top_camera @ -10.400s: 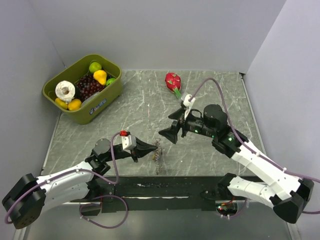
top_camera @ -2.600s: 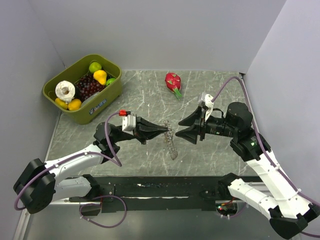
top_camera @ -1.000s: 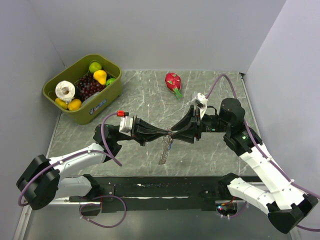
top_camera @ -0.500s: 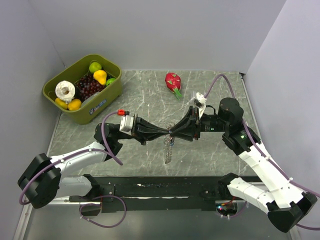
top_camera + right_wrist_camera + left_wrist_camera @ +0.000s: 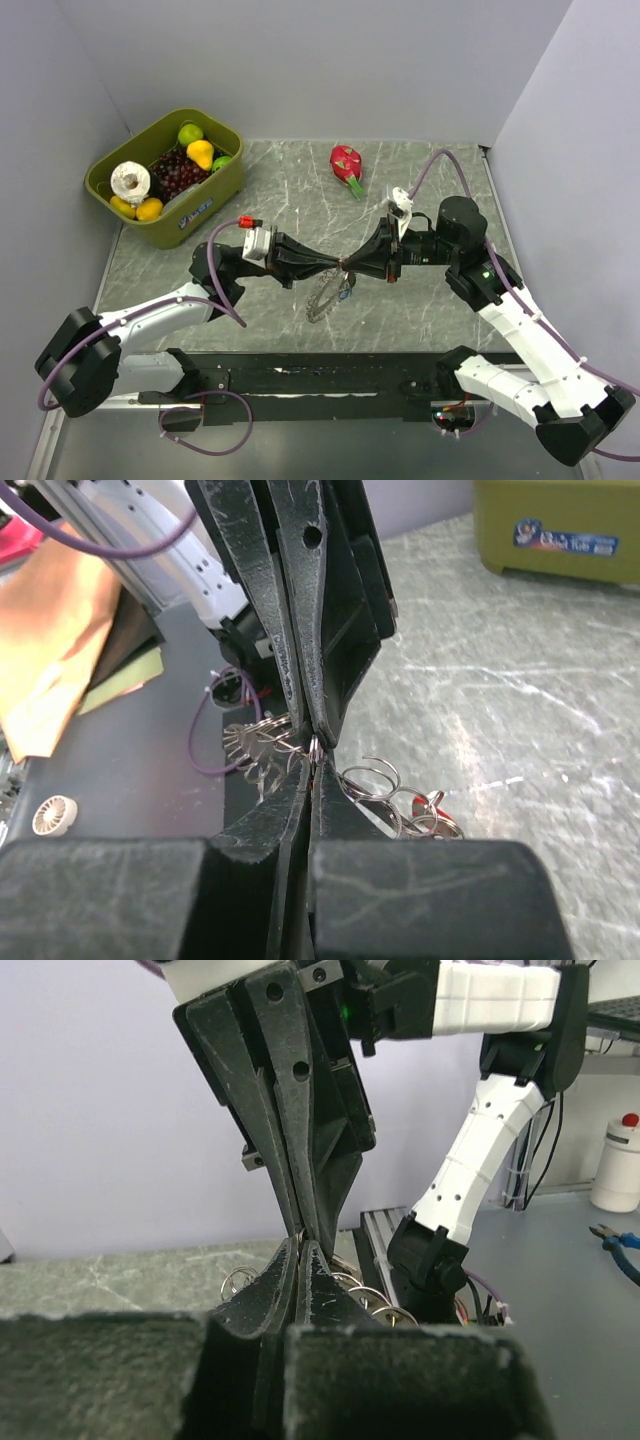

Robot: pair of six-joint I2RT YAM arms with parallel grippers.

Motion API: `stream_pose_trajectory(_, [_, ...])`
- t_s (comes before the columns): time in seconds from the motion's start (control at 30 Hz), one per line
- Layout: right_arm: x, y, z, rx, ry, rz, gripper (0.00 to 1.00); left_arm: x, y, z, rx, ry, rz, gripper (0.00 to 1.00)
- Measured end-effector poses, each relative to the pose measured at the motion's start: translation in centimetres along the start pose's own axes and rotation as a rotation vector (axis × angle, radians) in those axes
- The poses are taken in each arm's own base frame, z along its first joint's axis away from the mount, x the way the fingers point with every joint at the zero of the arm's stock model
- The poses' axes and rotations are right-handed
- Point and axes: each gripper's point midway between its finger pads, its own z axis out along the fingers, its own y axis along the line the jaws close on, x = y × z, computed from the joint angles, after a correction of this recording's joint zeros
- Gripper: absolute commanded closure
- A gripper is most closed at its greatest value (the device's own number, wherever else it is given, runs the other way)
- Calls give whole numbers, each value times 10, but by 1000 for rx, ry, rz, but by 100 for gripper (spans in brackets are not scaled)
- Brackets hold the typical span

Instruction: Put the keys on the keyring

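At the centre of the top view, the black, tapered left gripper [image 5: 336, 265] and right gripper [image 5: 354, 266] meet tip to tip. Both are pinched tight on the thin wire of the keyring [image 5: 322, 297], a coiled grey hoop hanging tilted just below them over the veined stone table [image 5: 280, 200]. Small keys [image 5: 346, 292] bunch at its right edge.

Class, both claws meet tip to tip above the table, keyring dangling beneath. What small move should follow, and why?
Probably open the left claw and ease it away, to leave the right claw holding the keyring. Both claws are shut on its rim at one spot, and the keys dangle by it.
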Motion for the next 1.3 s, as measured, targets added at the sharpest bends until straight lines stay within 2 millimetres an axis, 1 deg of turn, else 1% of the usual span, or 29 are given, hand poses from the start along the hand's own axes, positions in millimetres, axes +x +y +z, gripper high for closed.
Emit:
stream_pose_trajectory(0.03, [2,0,0,3,6,2,100,1,1,0,0,10,-2,86])
stream_pose_trajectory(0.13, [5,-4,-2,31,26,1,100,5,5,3,1,74,0,65])
stream_pose_trajectory(0.23, [10,-9,-3,56,53,3,100,-3,11,9,-2,132,42,53])
stream_pose_trajectory(0.3, [14,-14,-3,76,73,9,100,-11,17,10,-8,172,88,51])
stream_pose_trajectory(0.37, [19,-19,-3,95,93,16,100,-16,24,9,-18,220,117,51])
stream_pose_trajectory(0.4, [24,-22,-3,106,108,23,100,-16,30,7,-23,270,130,51])
stream_pose_trajectory(0.5, [35,-31,-2,130,153,47,100,-11,47,4,-32,388,145,51])
stream_pose_trajectory(0.57, [42,-37,-1,148,186,63,100,1,56,1,-26,479,136,50])
stream_pose_trajectory(0.63, [47,-44,1,161,213,73,100,18,59,-6,-9,563,106,49])
stream_pose_trajectory(0.77, [58,-53,5,169,256,94,100,54,56,-23,30,704,11,50])
stream_pose_trajectory(0.83, [62,-56,8,170,272,101,100,68,53,-30,56,762,-31,51])
stream_pose_trajectory(0.9, [66,-59,10,173,285,107,100,75,51,-34,75,790,-56,51])
stream_pose_trajectory(0.97, [68,-60,11,173,292,112,100,79,48,-37,91,807,-70,54])
stream_pose_trajectory(1.1, [71,-62,13,170,300,120,100,81,41,-40,120,812,-87,56])
stream_pose_trajectory(1.13, [72,-62,14,169,303,123,100,81,40,-40,126,811,-90,58])
stream_pose_trajectory(1.3, [76,-66,17,168,313,133,100,82,40,-38,143,806,-97,60])
